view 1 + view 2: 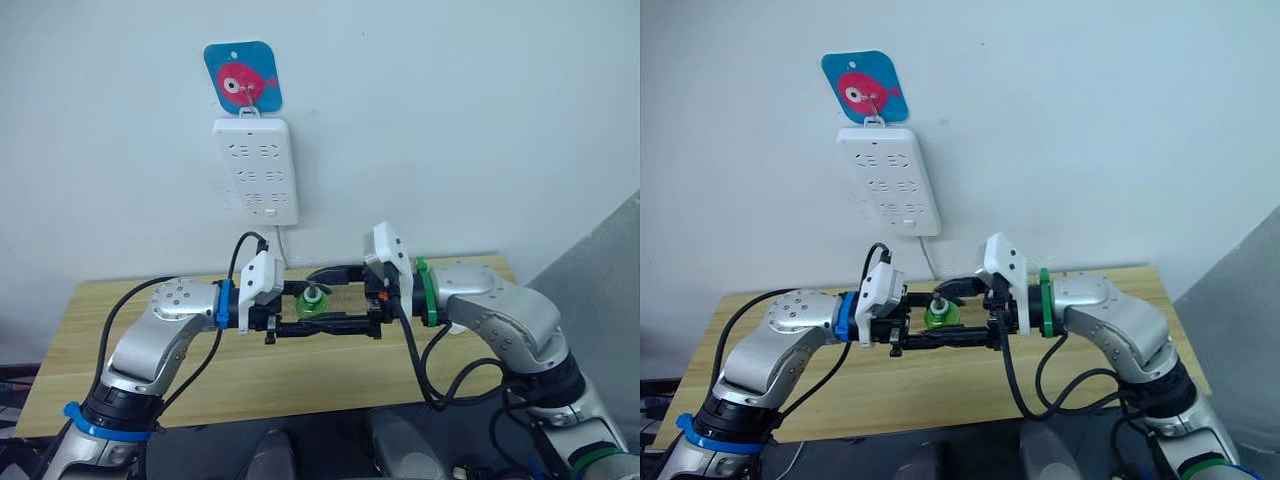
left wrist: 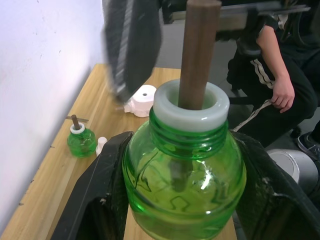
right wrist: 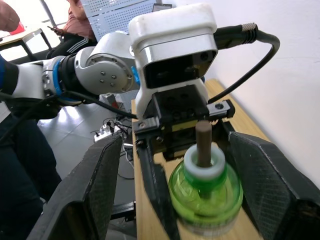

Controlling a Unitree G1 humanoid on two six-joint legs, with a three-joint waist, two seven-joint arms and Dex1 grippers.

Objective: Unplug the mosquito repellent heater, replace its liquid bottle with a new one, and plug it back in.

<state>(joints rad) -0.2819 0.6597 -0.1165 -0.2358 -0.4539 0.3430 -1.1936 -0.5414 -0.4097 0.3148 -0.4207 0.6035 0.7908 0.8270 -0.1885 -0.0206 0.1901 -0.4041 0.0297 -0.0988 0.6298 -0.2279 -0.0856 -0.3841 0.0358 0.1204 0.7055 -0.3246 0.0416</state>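
Green glass, held bottle (image 2: 184, 195): clear green body with liquid inside, white collar, brown wick rod upright out of the neck; carried in the air above the worktop (image 1: 120, 340).
Left pincer (image 1: 300, 318): closed on the held bottle, black fingers (image 2: 95, 200) pressed to its two sides.
Right pincer (image 3: 176, 150): spread wide, one finger on each side of the held bottle, clear of the glass, pointed straight at the left pincer.
Mosquito repellent heater (image 2: 142, 100): white, round opening facing up, lying on the worktop beyond the held bottle as seen from the left wrist; apart from the held bottle, not plugged in.
Second bottle (image 2: 81, 140): green, same white collar and brown wick, standing upright on the worktop, closer to the wall than the held bottle.
Small white piece (image 2: 101, 144): on the worktop just beside the second bottle; too small to tell what.
Power strip (image 1: 256, 170): long, white, hung upright on the wall above and behind the held bottle, sockets bare, cord dropping from its lower end.
Blue fish plaque (image 1: 242, 78): on the wall, higher again above the held bottle, carrying the hook for the power strip.
Person (image 2: 270, 75): seated past the far end of the worktop from the held bottle, dark clothes, one hand resting on a thigh.
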